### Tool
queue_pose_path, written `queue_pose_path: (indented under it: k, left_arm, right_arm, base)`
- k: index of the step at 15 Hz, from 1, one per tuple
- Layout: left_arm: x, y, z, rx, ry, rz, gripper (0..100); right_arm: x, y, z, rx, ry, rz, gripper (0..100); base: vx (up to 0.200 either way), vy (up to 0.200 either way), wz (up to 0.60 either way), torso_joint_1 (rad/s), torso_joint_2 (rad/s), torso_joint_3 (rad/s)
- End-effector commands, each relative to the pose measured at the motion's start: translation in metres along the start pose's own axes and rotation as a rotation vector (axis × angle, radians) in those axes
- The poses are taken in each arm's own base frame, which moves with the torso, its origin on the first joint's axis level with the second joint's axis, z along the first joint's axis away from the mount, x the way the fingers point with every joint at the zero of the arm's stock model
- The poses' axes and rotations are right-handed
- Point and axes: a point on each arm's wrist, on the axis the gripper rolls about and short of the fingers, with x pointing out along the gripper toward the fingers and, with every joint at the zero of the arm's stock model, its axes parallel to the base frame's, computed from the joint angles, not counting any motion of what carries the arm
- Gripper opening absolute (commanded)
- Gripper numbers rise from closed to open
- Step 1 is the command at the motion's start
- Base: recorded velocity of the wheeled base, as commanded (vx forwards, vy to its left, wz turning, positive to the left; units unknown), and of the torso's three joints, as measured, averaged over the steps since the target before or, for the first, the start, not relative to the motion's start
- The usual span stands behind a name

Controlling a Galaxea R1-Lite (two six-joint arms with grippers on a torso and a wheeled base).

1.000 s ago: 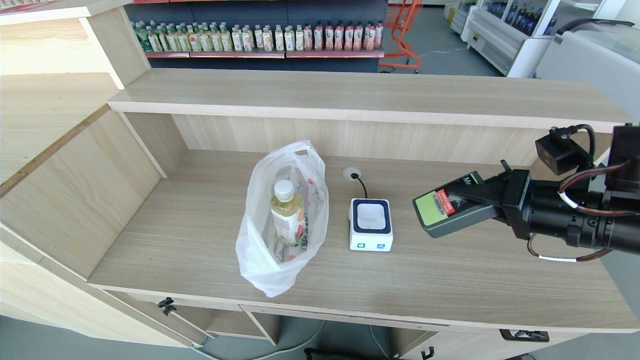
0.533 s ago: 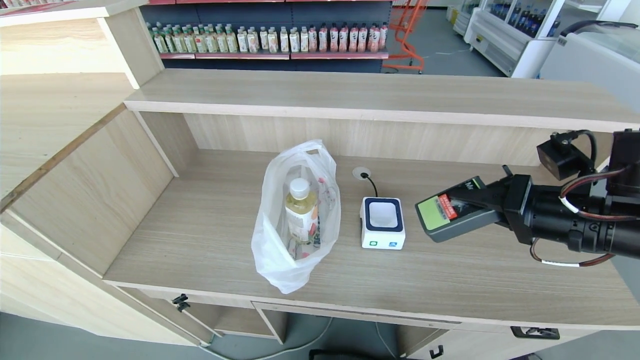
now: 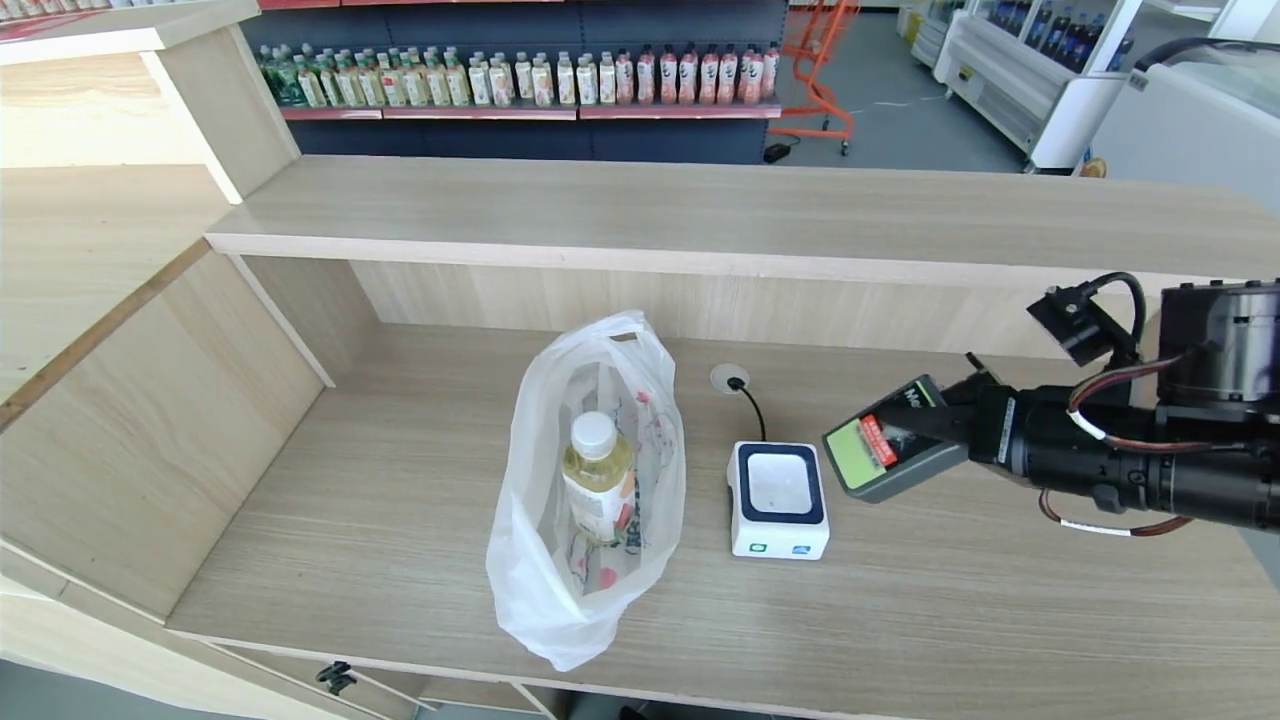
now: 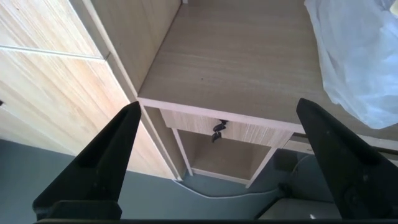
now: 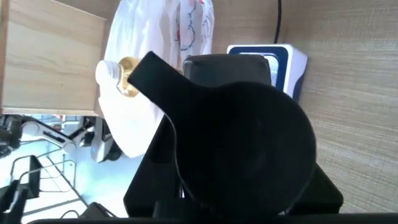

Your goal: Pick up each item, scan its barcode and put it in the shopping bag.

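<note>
My right gripper (image 3: 918, 430) is shut on a dark box (image 3: 880, 452) with a green and red label, held in the air just right of the white scanner (image 3: 778, 486) and above the counter. In the right wrist view the box (image 5: 229, 67) partly hides the scanner (image 5: 293, 57). A white shopping bag (image 3: 530, 560) stands left of the scanner with a yellow-green bottle (image 3: 598, 478) upright inside it. My left gripper (image 4: 217, 155) is open with nothing between its fingers, below and in front of the counter's front edge, near the bag (image 4: 357, 56).
A cable runs from the scanner to a round hole (image 3: 730, 379) in the counter. A raised ledge (image 3: 700, 210) closes the back and a wooden side wall (image 3: 150, 420) the left. A drawer handle (image 4: 218, 129) hangs under the counter front. Bare wood lies right of the scanner.
The head camera has shifted, so the whole scene sits lower in the picture. The right gripper with the box has come a little closer to the scanner.
</note>
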Motion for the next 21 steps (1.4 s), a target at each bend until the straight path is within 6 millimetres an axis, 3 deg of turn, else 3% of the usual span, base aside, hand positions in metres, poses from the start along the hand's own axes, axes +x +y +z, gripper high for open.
queue_pose_path:
  k: [1,6,14,21]
  left_arm:
    - [0.000,0.000,0.000,0.000,0.000,0.001,100]
    - [0.000,0.000,0.000,0.000,0.000,0.001,100]
    - [0.000,0.000,0.000,0.000,0.001,0.001,100]
    - [0.000,0.000,0.000,0.000,0.001,0.001,100]
  right_arm:
    - [0.019,-0.002,-0.010,-0.021,0.061,-0.002,0]
    - [0.052,0.004,-0.029,-0.057,0.119,0.050,0]
    - [0.106,-0.021,-0.035,-0.111,0.130,0.002,0]
    - [0.125,-0.026,-0.034,-0.150,0.119,-0.003,0]
  base:
    - [0.000,0.000,0.00,0.000,0.00,0.000]
    - [0.000,0.000,0.00,0.000,0.00,0.000]
    - [0.000,0.000,0.00,0.000,0.00,0.000]
    - [0.000,0.000,0.00,0.000,0.00,0.000]
